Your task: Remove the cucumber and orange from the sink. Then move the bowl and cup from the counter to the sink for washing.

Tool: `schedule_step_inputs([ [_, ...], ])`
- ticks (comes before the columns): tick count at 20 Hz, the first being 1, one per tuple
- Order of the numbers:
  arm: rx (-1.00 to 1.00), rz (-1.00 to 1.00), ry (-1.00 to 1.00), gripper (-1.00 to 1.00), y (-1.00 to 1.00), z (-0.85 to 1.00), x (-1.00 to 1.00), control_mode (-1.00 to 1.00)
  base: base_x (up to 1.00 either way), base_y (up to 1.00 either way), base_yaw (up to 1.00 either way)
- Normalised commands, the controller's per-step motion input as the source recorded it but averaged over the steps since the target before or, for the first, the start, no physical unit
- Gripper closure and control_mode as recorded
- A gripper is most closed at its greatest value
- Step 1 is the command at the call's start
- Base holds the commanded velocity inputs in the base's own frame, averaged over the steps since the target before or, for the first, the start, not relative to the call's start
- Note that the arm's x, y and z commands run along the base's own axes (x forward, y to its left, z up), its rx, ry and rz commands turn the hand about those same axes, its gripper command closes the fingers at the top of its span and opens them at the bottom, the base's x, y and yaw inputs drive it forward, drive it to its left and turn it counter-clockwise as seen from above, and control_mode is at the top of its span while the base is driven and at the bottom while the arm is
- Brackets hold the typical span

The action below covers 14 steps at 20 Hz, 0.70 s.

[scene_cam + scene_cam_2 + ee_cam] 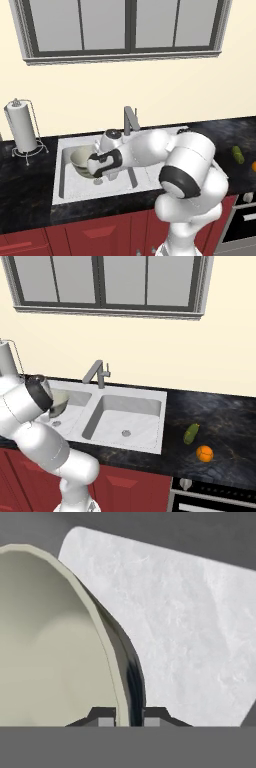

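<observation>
I see one bowl, rim pinched in my tool, apparently over the left sink basin. One cucumber, one orange on tabletop.

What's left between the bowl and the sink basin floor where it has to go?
Nothing visible. The tool pinches the bowl by its rim, tilted over the left basin of the sink; the marbled floor beneath looks bare. The cucumber and orange lie on the counter.

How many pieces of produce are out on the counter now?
2: the cucumber and the orange, lying close together on the counter right of the sink.
</observation>
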Motion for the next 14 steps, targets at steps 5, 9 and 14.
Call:
schedule_step_inputs([
  [5, 0.00, 0.06, 0.00, 1.00, 0.04, -0.17, 0.24, -1.00, 0.00, 0.00, 0.00],
  [9, 0.00, 0.07, 0.00, 1.00, 0.10, -0.11, 0.21, -1.00, 0.00, 0.00, 0.00],
  [14, 0.00, 0.08, 0.00, 1.00, 0.17, -0.07, 0.10, -1.00, 0.00, 0.00, 0.00],
])
